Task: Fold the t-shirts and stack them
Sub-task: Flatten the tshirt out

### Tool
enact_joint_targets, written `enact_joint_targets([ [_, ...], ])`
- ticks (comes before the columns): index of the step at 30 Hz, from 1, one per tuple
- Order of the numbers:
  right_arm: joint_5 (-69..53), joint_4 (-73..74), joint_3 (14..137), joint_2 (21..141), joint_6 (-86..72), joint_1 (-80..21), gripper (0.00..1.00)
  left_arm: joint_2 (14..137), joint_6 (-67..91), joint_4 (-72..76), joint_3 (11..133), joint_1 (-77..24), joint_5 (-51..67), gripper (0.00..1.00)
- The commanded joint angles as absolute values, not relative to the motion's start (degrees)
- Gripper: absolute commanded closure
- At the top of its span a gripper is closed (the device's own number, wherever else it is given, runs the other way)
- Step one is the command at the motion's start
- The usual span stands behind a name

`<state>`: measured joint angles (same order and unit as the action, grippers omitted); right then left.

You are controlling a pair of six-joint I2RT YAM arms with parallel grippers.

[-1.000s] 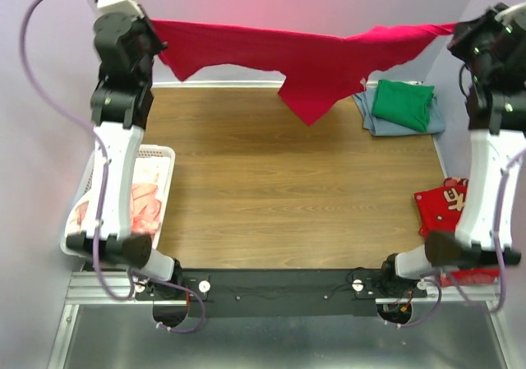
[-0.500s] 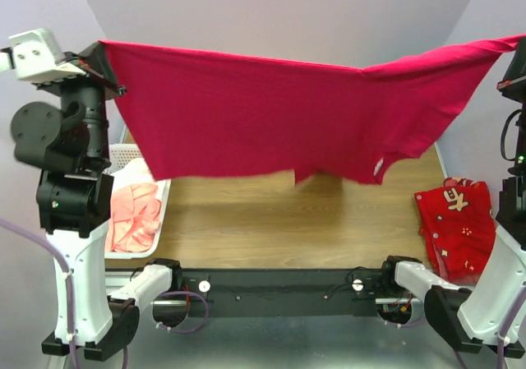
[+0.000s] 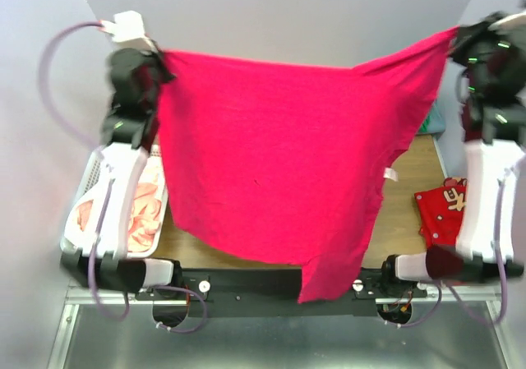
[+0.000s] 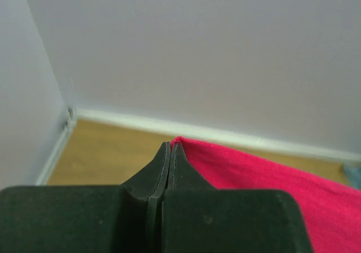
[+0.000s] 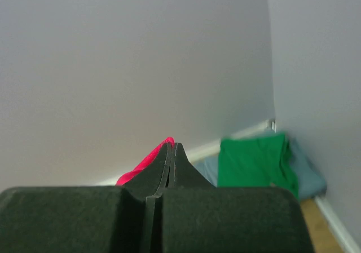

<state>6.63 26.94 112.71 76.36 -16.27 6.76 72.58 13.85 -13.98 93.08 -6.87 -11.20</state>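
A crimson-pink t-shirt (image 3: 279, 155) hangs spread wide above the table, held up by both arms. My left gripper (image 3: 161, 57) is shut on its top left corner; the cloth shows beside the fingertips in the left wrist view (image 4: 265, 180). My right gripper (image 3: 454, 36) is shut on its top right corner, where a strip of red cloth (image 5: 144, 165) shows. The shirt's lower edge hangs down to the near table edge. A folded green t-shirt (image 5: 254, 160) lies on a grey-blue one (image 5: 307, 174) in the far right corner, mostly hidden in the top view.
A white lattice basket (image 3: 90, 188) with salmon-pink cloth (image 3: 144, 213) stands at the table's left edge. A red patterned cloth (image 3: 440, 209) lies at the right edge. The hanging shirt hides most of the wooden table (image 3: 407, 196). Walls close in at the back and sides.
Both grippers moved back from the camera and lower, still holding the shirt. The shirt now hangs lower and longer, covering most of the table.
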Motion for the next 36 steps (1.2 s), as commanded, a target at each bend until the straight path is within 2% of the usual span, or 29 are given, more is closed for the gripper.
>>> enact_joint_targets([
  [1,3.26,20.75,99.33,85.07,-19.34,7.12,0.99,82.41,17.22,-11.08,82.12,-7.12,-9.49,1.0],
  [6,0.36,15.04,93.78,95.96,-20.56,7.12,0.99,94.11,18.98,-8.18,79.27,-7.38,-9.58,1.0],
  [9,-3.07,13.36,97.01,105.79,-21.44,7.03,0.99,104.3,19.25,-8.26,83.57,-7.38,-10.72,1.0],
  [14,-4.92,13.01,105.19,119.41,-22.67,6.77,0.99,119.07,18.81,-7.91,95.52,-7.38,-10.9,1.0],
  [21,-6.41,13.27,116.27,129.01,-23.64,6.68,0.99,133.84,17.05,-11.86,114.07,-7.38,-11.42,1.0],
  [26,-7.38,13.36,116.02,128.94,-23.91,6.68,0.99,136.49,16.09,-11.25,119.09,-7.29,-13.44,1.0],
  [30,-7.38,13.45,112.33,126.13,-23.12,6.68,0.99,135.79,14.51,-9.76,119.62,-6.94,-18.96,1.0],
  [36,-7.56,13.36,104.86,120.59,-22.85,6.5,0.99,136.4,11.25,-9.49,122.34,-5.89,-20.48,1.0],
])
